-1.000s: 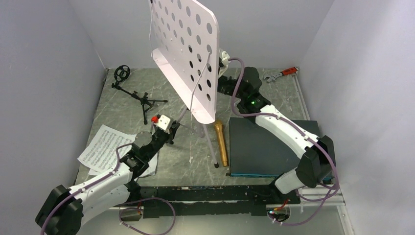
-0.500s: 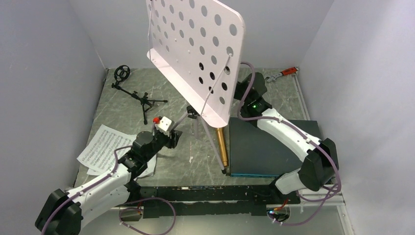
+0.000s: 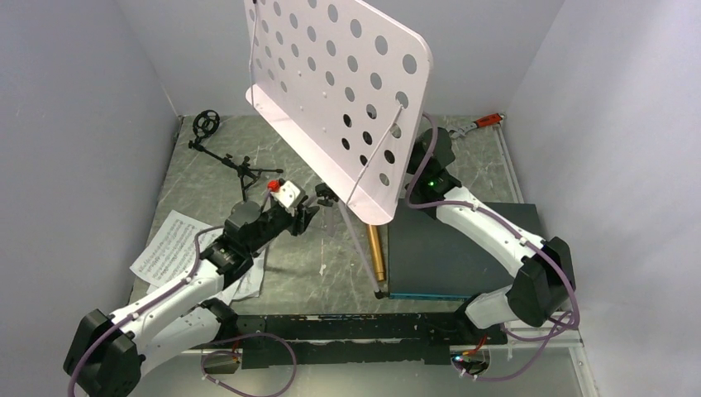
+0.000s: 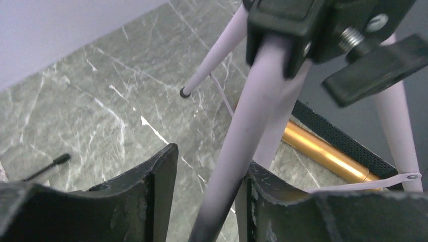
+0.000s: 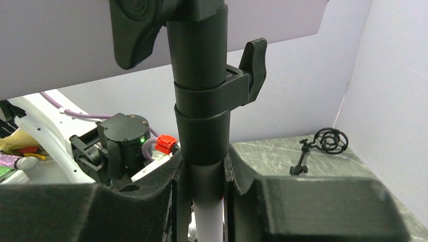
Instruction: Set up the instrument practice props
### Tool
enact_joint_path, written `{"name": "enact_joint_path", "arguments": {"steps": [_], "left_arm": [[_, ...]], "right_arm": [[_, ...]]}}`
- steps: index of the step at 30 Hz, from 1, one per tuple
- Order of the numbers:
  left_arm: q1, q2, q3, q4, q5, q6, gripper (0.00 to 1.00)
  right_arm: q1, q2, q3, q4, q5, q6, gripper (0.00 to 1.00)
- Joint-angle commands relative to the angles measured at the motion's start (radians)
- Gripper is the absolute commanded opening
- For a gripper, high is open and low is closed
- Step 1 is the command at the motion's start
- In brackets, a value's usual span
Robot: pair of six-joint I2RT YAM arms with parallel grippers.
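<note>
My right end effector (image 5: 207, 174) is clenched on the music stand's centre pole (image 5: 199, 101), with the fingers pinching the pale tube just under the black collar clamp (image 5: 237, 80). That grip looks to be steadying the whole stand, so I want it firm while the other side works. My left end effector (image 4: 211, 162) is released. Its fingers straddle one tripod leg (image 4: 237, 136), which runs close along the right-hand finger with a clear gap on the other side. Nothing is held there.

The music stand (image 3: 331, 91) rises in the middle of the bench (image 3: 198, 194) with its perforated desk tilted. One foot sits at the near corner of the dark board (image 3: 463, 248), just beside the gold microphone (image 3: 376, 248). The microphone lies flat under the tripod, along the board's edge. I can't tell whether all three feet are down.

As I read it, the step is planting the tripod square. To do it well, I'd nudge this leg outward low down, sliding it rather than lifting. The right arm should hold the pole upright so the legs spread evenly. I'd watch that the near foot doesn't ride up on the board or roll the microphone. That desk looks top-heavy and could tip if I let go too soon.

The sheet-music pages (image 3: 169, 248) lie at the near left, partly under my left arm. The small mic stand (image 3: 240, 169) lies at the far left, apparently on its side. Neither is set up yet.
</note>
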Motion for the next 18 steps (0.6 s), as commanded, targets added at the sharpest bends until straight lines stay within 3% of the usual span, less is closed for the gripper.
{"name": "enact_joint_path", "arguments": {"steps": [1,6,7,18], "left_arm": [[0.002,0.015,0.076,-0.01,0.064,0.036,0.42],[0.002,0.028,0.109,-0.05,0.058,0.043,0.06],[0.002,0.024,0.109,-0.052,0.039,0.038,0.03],[0.003,0.003,0.092,0.002,-0.285,0.008,0.03]], "right_arm": [[0.004,-0.062,0.081,0.274,0.049,0.043,0.0],[0.004,-0.023,0.123,0.277,0.04,0.051,0.0],[0.004,-0.009,0.132,0.28,0.038,0.054,0.0],[0.004,0.138,0.272,0.32,0.011,0.103,0.0]]}}
